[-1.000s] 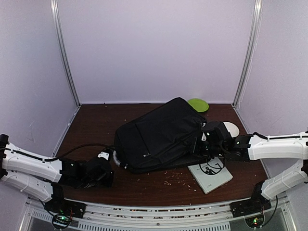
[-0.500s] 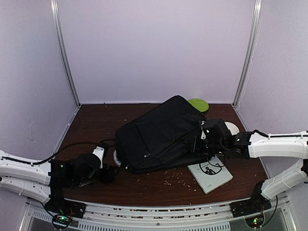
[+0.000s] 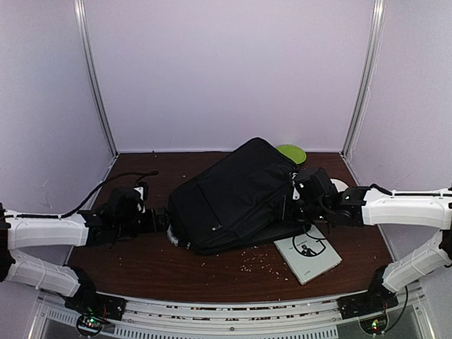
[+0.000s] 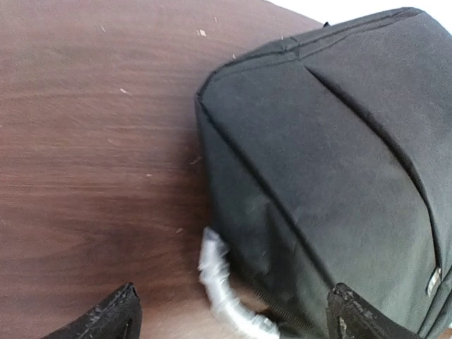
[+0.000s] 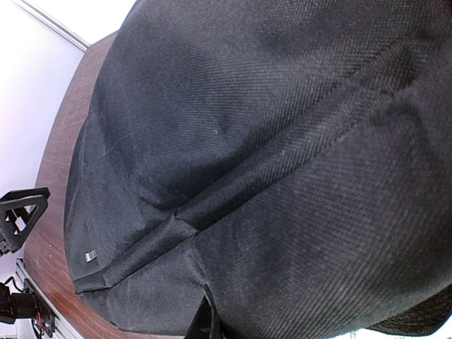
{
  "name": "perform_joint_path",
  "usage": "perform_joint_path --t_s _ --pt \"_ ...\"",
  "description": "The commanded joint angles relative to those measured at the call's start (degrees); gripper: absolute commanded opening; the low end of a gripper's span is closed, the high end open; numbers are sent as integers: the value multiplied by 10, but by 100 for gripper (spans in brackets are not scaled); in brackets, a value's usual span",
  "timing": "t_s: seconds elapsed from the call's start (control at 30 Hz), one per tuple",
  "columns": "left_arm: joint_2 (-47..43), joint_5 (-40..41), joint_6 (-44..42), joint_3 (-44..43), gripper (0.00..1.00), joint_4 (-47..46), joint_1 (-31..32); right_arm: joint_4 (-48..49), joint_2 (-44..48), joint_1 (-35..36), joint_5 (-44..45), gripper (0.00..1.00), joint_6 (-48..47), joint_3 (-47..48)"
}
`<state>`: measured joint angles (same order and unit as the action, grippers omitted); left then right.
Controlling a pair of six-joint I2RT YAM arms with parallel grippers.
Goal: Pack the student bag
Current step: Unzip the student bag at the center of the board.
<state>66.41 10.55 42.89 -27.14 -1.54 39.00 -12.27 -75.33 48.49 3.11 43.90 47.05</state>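
Your student bag (image 3: 233,194) lies flat in the middle of the dark, wood-grained table (image 3: 134,176), set diagonally. It is a soft, roughly rectangular black pack of tightly woven fabric, with raised seams running across its top panel. At the bag's left end, a silvery-grey handle (image 4: 224,296) with a crinkled, shiny surface curves out from under the corner.

Your left gripper (image 4: 234,313) sits just off that same end with its fingers spread wide, one on each side of the handle and corner, and it is holding nothing. Your right gripper (image 3: 296,203) is pressed against the bag's right edge with its fingers closed tight. The bag's fabric is pinched between them.

A lime-green round plate (image 3: 292,153) peeks out behind the bag's far corner. A white round disc (image 3: 340,188) lies just right of the bag, and a flat white square booklet (image 3: 308,256) with a black circular print lies near its front right corner. Pale crumbs (image 3: 256,261) are scattered in front of the bag.
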Motion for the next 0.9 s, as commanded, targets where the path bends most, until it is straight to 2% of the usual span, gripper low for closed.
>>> perform_joint_path --t_s 0.0,0.17,0.23,0.33,0.43,0.53,0.67,0.87 --pt "69 -104 37 -38 94 -80 -32 -13 -14 -9 25 0 -49 39" --pt "153 -139 60 -69 93 -112 -58 -5 -32 -11 -2 0 -71 54" --pt "183 -153 63 -73 86 -131 -63 -2 -39 -12 -16 0 -83 62" --pt "209 -171 64 -73 64 -164 -65 -7 -49 -12 -33 0 -105 82" --pt "204 -176 70 -57 32 -195 -65 -23 -52 -12 -39 0 -124 106" --pt "158 -161 72 -35 0 -204 -65 -38 -51 -12 -40 0 -146 138" --pt "43 -115 74 -4 0 -160 -63 -71 -67 -13 -35 0 -174 225" --pt "-114 -50 78 25 0 -76 -45 -92 -139 -14 -44 0 -177 342"
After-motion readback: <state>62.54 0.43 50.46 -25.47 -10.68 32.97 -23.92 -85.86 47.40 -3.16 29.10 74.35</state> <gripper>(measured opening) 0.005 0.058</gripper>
